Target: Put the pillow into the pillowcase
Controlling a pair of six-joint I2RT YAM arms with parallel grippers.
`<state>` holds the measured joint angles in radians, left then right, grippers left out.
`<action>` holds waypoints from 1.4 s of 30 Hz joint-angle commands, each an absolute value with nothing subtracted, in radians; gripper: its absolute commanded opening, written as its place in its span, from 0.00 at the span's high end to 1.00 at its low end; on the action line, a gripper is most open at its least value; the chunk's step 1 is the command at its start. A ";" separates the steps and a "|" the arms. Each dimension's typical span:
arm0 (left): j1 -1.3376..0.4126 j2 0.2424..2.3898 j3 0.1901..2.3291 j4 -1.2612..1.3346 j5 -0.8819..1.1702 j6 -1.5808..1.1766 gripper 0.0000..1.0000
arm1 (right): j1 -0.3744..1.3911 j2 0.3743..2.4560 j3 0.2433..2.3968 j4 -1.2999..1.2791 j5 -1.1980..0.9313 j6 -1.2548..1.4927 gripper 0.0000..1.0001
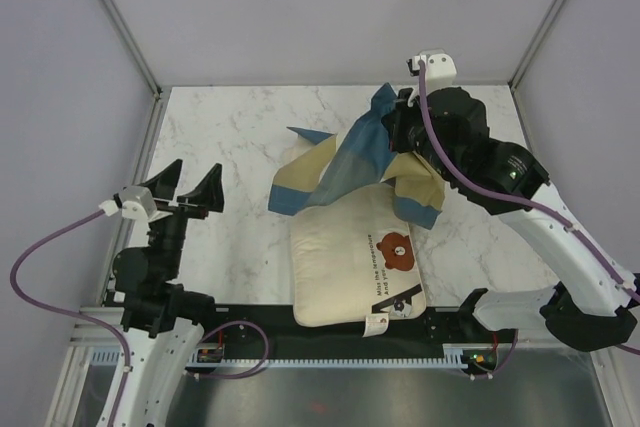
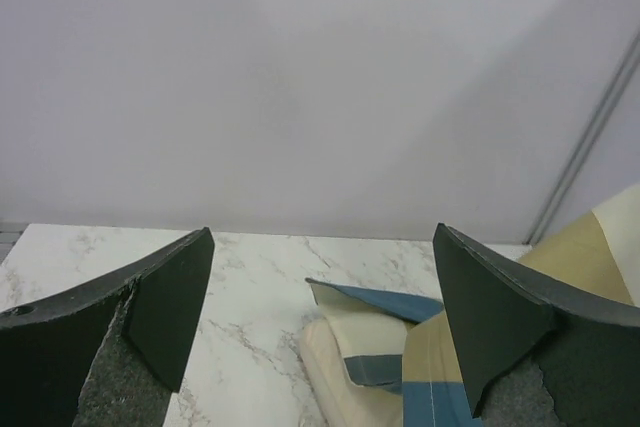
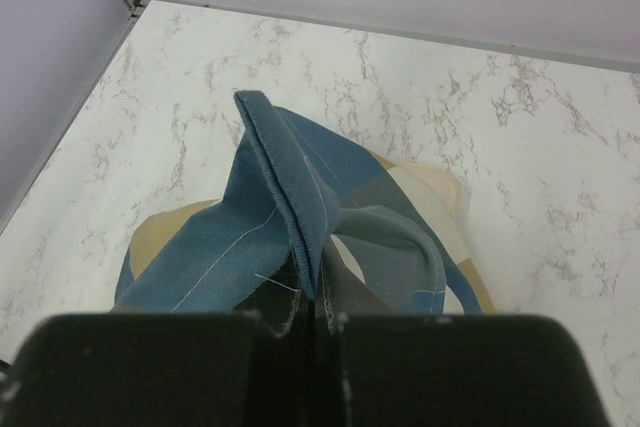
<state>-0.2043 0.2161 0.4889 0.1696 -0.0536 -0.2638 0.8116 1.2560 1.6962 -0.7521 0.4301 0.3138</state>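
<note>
The cream pillow with a brown bear face lies flat near the table's front edge. The checked blue, tan and cream pillowcase hangs crumpled over the pillow's far end. My right gripper is shut on a blue hem of the pillowcase and holds it lifted above the table. My left gripper is open and empty at the left, well apart from both. In the left wrist view the pillow's corner and the pillowcase lie ahead between its fingers.
The white marble table is walled by grey panels at the back and sides. A black rail runs along the front edge, just under the pillow's near side.
</note>
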 commanded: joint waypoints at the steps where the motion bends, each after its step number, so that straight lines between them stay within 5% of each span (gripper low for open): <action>1: -0.204 0.256 0.520 0.147 0.122 -0.093 0.00 | 0.785 1.243 1.704 -0.739 0.377 0.296 1.00; 5: -0.204 0.429 0.587 0.138 0.708 -0.060 0.01 | 0.766 1.265 1.736 -0.736 0.359 0.293 1.00; 8: -0.207 0.569 0.678 0.097 0.968 -0.054 0.02 | 0.744 1.292 1.787 -0.738 0.334 0.291 1.00; 15: -0.238 0.557 0.727 0.008 1.117 0.089 0.02 | 0.710 1.330 1.839 -0.742 0.275 0.291 1.00; 19: -0.280 0.584 0.730 -0.023 1.109 0.113 0.04 | 0.706 1.348 1.859 -0.741 0.259 0.305 1.00; 30: -0.593 0.765 0.798 -0.124 0.542 0.259 0.07 | 0.701 1.359 1.894 -0.742 0.213 0.324 1.00; 37: -0.606 0.740 0.782 -0.039 0.325 0.242 0.11 | 0.700 1.358 1.898 -0.742 0.189 0.330 1.00; 42: -0.606 0.750 0.778 -0.014 0.310 0.235 0.27 | 0.699 1.359 1.902 -0.742 0.164 0.339 1.00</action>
<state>-0.6014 0.7391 0.7544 -0.0673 0.3786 0.2043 0.7029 1.3640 1.8576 -0.7654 0.1909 0.3256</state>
